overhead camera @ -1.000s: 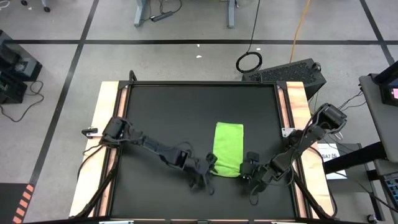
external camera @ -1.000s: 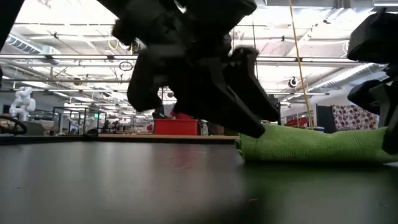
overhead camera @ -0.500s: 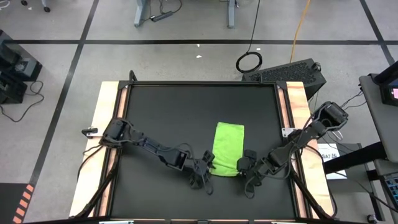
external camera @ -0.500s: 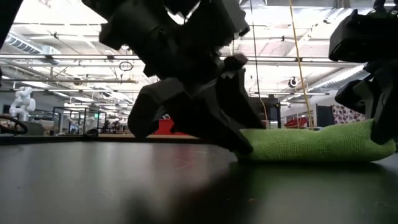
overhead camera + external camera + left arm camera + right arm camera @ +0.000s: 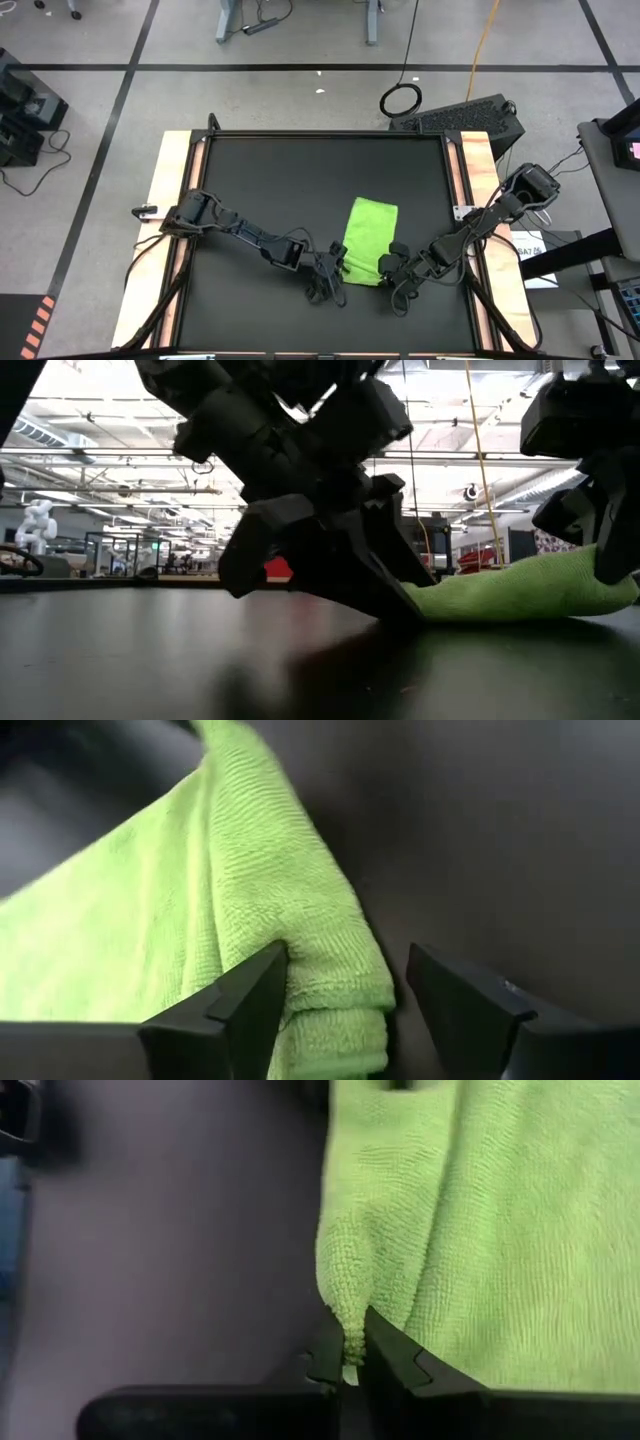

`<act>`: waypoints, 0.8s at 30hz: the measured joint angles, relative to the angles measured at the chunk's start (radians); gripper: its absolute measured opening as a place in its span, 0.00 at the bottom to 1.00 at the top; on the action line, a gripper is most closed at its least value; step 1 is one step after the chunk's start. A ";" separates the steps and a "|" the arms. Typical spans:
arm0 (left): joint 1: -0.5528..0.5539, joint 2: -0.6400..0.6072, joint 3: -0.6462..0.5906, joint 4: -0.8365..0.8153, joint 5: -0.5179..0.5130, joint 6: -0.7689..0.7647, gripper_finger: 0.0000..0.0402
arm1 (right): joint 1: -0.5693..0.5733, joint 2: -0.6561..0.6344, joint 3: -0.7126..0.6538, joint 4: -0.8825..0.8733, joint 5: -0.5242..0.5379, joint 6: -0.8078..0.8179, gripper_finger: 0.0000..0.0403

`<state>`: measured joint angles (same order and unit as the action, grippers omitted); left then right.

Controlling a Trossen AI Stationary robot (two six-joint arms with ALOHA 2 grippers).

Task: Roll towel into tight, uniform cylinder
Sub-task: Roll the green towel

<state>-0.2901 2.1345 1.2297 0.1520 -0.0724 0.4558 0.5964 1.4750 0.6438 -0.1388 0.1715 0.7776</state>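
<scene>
Both grippers at the near end of a small lime-green soft cloth towel point(image 5: 368, 240) on the black desk point(image 5: 260, 180).

The right gripper point(image 5: 350, 1355) has its fingers pinched narrow on the towel's near corner, a fold of cloth caught between them. The left gripper point(image 5: 345, 995) holds its fingers wide, straddling the towel's other near corner; whether they press it cannot be told. Beyond both pairs of fingers the towel lies flat and folded, stretching away across the desk.
</scene>
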 joint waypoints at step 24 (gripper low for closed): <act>0.154 0.008 -0.004 0.005 0.483 -0.214 0.03 | 0.029 -0.001 0.001 -0.073 -0.040 -0.220 0.36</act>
<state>-0.1362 2.1429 1.2261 0.1571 0.4101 0.2415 0.6250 1.4742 0.6445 -0.2122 0.1315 0.5579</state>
